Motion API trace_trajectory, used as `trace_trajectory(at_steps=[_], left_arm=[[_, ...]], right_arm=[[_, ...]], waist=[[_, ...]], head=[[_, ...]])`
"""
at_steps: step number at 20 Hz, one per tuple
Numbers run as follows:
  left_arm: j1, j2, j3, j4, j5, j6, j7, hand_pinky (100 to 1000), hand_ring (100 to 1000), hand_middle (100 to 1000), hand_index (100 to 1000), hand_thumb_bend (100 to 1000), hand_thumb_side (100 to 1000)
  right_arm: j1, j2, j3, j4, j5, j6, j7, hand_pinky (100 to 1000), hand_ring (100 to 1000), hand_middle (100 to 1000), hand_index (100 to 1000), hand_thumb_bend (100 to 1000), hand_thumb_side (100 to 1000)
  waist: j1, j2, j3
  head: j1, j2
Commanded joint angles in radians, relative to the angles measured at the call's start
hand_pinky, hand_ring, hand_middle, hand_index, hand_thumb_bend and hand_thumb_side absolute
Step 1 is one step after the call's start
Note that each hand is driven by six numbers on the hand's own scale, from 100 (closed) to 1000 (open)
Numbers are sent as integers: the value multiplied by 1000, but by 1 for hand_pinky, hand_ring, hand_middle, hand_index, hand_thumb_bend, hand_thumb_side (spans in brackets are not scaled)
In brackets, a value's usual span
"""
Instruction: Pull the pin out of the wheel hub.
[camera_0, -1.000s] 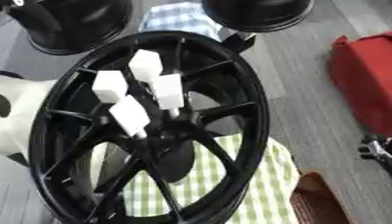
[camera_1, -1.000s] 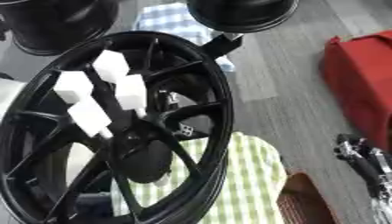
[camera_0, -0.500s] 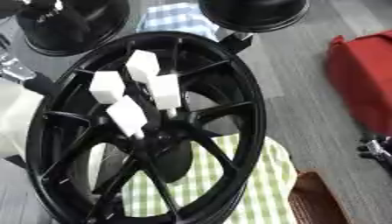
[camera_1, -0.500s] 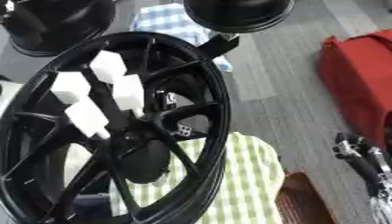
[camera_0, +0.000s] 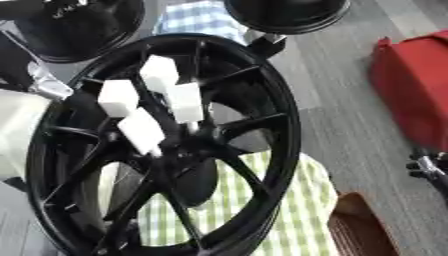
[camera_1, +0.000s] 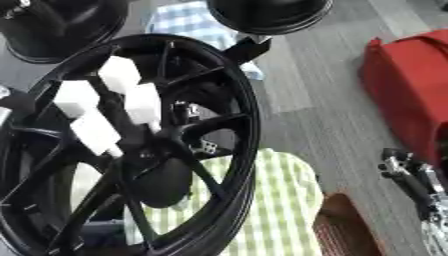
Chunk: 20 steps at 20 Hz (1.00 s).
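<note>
I see the black wheel hub (camera_0: 166, 145) centre-left, four white-headed pins (camera_0: 185, 102) standing at its middle, over one green checked cloth (camera_0: 297, 215) on grey floor (camera_1: 324, 120) — right hand (camera_1: 411, 180) at the right edge, fingers I cannot tell.

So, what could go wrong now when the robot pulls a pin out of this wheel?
1. The four white pins stand close together at the hub, so fingers may knock a neighbour.
2. The black wheel stands tilted on a checked cloth; pulling could shift it.
3. The right hand waits far off, near a red bag.
</note>
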Motion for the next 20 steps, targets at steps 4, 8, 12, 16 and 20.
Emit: trace_trajectory(at_steps=[4, 8, 12, 16, 20], left_arm=[[9, 49, 13, -23, 18, 18, -22, 856, 852, 754, 860, 801, 340], [16, 51, 18, -14, -3, 11, -45, 852, 847, 751, 860, 804, 340], [16, 43, 20, 6, -70, -3, -48, 845, 839, 752, 859, 799, 329], [12, 27, 25, 54, -153, -43, -37, 840, 834, 751, 854, 780, 291], [6, 5, 24, 116, -161, -111, -65, 835, 812, 740, 850, 755, 261]], right_arm=[[-8, -28, 0, -23, 7, 2, 1, 660, 653, 653, 725, 197, 535], [-11, -27, 1, -22, 8, 4, 3, 660, 653, 653, 725, 197, 536], [-13, -26, 3, -21, 9, 5, 5, 660, 653, 653, 725, 197, 536], [-16, -25, 6, -21, 10, 6, 8, 660, 653, 654, 725, 197, 537], [-20, -23, 9, -21, 12, 8, 9, 660, 653, 654, 725, 197, 538]], waist=[[-5, -12, -5], [-5, -12, -6], [-7, -13, -8], [-7, -12, -12], [-6, -11, -17]], head=[[-5, -15], [-9, -18], [-13, -21], [-16, -23], [-15, -23]])
